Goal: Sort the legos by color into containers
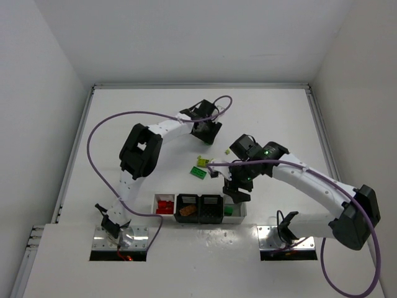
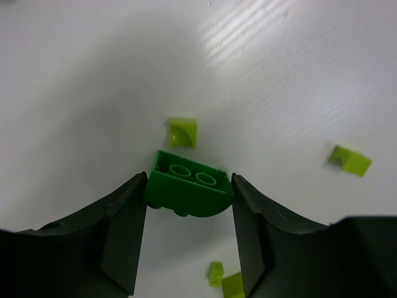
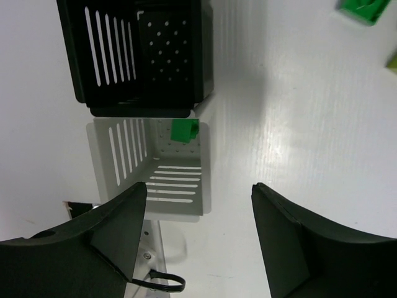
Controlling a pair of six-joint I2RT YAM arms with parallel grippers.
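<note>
The bench (image 1: 279, 124) is carrying the containers (image 1: 200, 197) at the middle of its near edge. The risk is gathering there, since the green pieces are going into the white bin (image 3: 124, 155) at the right end of the row, where one green lego (image 3: 183, 130) is already lying. The right gripper (image 3: 198, 205) is hanging just above that bin with its fingers spread and nothing between them. The left gripper (image 2: 189, 194) is working nearer the far edge, around the middle, and is pinching a green brick (image 2: 186, 177) by its two ends. If the left arm is heading for the same bin while the right one is lingering there, the two are likely to be crowding each other. The brick is showing a curved face and is looking slightly skewed between the pads, so on the long carry across the bench it may be twisting or slipping out. The black bin (image 3: 105, 56) is sitting directly against the white one, so a drifting release could be dropping green into the wrong compartment. Yellow-green bits (image 2: 183, 132) are lying close under the left fingers, and a low sweep risks scattering them.
</note>
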